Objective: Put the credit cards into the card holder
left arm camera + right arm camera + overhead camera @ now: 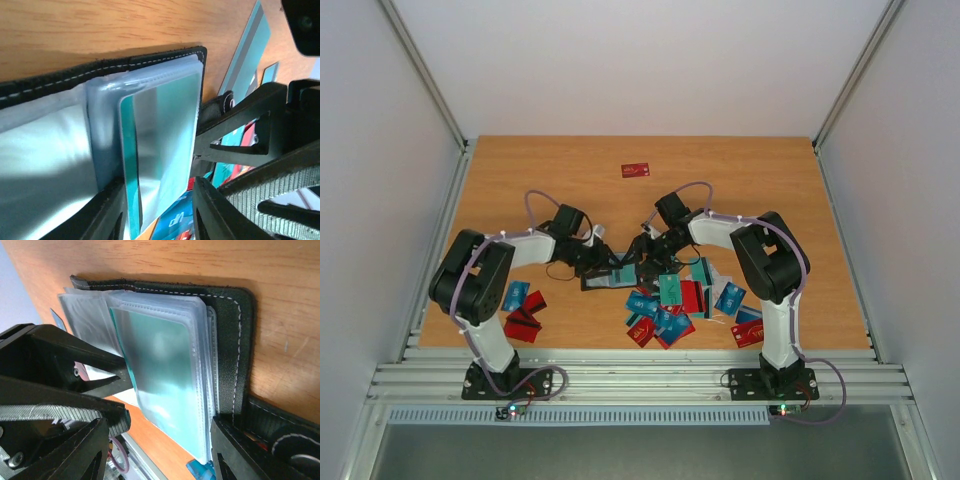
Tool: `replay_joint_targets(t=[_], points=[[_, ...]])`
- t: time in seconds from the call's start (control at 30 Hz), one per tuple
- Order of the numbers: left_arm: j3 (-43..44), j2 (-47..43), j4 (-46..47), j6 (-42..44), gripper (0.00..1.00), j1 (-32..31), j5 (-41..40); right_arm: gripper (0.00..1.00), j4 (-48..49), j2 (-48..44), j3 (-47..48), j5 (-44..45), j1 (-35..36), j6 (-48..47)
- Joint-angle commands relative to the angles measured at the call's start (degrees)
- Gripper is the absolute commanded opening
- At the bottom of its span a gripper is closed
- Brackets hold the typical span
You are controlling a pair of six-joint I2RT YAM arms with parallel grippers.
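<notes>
Many credit cards (665,305) on wooden table (570,170)

Wood-grain table (570,170) w/ plain white walls (620,60) (alu rails (640,380) at edges).

The wooden table (740,180) carries a lone red card (635,170) toward its far edge, well apart from everything else. Near the middle lies the black card holder (603,283), opened flat on the wood (its clear sleeves face up). Just to its right, a loose heap of cards (665,315) in teal, red and blue overlap one another, reaching toward the near edge. A smaller cluster (523,310) of red and blue ones lies at the near left.
</notes>
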Motion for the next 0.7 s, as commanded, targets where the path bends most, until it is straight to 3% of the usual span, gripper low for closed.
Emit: replay_joint_targets(t=[0.0, 0.13, 0.3, 0.4, 0.53, 0.67], points=[[3.37, -1.19, -12.19, 3.90, 0.44, -0.34, -4.62, 0.57, -2.50, 0.98, 0.96, 0.98, -0.48, -1.43], [5.83, -2.96, -16.48, 4.94, 0.63, -0.34, -5.49, 0.57, -2.70, 0.89, 1.56, 0.88, -0.68, -1.49], [8.21, -5.14, -21.15, 6.00, 0.65, -0.34, -7.82, 0.57, -2.57, 0.80, 1.88, 0.63, -0.79, -1.56], [8.27, -5.74, -21.39, 6.84, 0.57, -0.34, -8.33, 0.57, -2.57, 0.81, 1.97, 0.27, -0.84, -1.62], [7.56, -4.78, -19.17, 7.42, 0.35, -0.34, -6.95, 0.58, -3.02, 0.42, 1.80, 0.23, -0.81, -2.00], [7.32, -3.41, -17.22, 7.76, 0.24, -0.39, -6.47, 0.58, -3.57, 0.04, 1.88, 0.76, -0.81, -2.42]])
